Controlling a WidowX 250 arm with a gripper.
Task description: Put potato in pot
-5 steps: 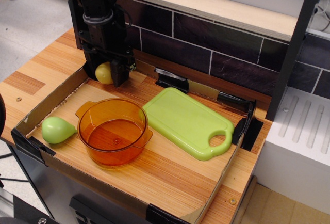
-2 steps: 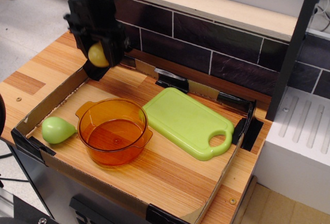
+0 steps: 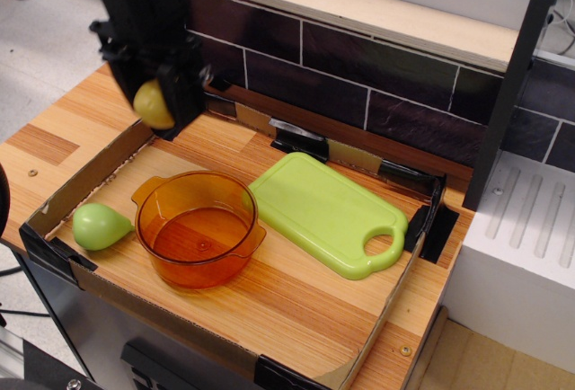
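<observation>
One black gripper (image 3: 154,102), up high at the back left, above the back left corner of the tray. Pinching the potato (image 3: 151,105) from both sides. Small, yellow and smooth, this potato, up in the air and touching nothing else. Half hidden behind one black finger (image 3: 172,92) on its right side.

One round orange pot (image 3: 199,226), see-through, sitting low in the tray, toward the front left. Open at the top, with nothing inside. Two little flat handles, one at the back left, one at the front right. Well apart from the potato, which hangs up and to the back left of it.

One light green pear (image 3: 101,226), lying on its side just beside the pot, on the left. Pointy end toward the pot. Hard to tell if touching or not.

One flat light green cutting board (image 3: 325,213), to the right of the pot, lying at a slant. Round hole in its handle, near the right side. Corner of the board very close to the pot rim.

All of these inside a low cardboard tray (image 3: 81,183) with black clips at the corners. Tray set on a wooden desk (image 3: 49,143). Dark tile wall (image 3: 359,71) behind.
</observation>
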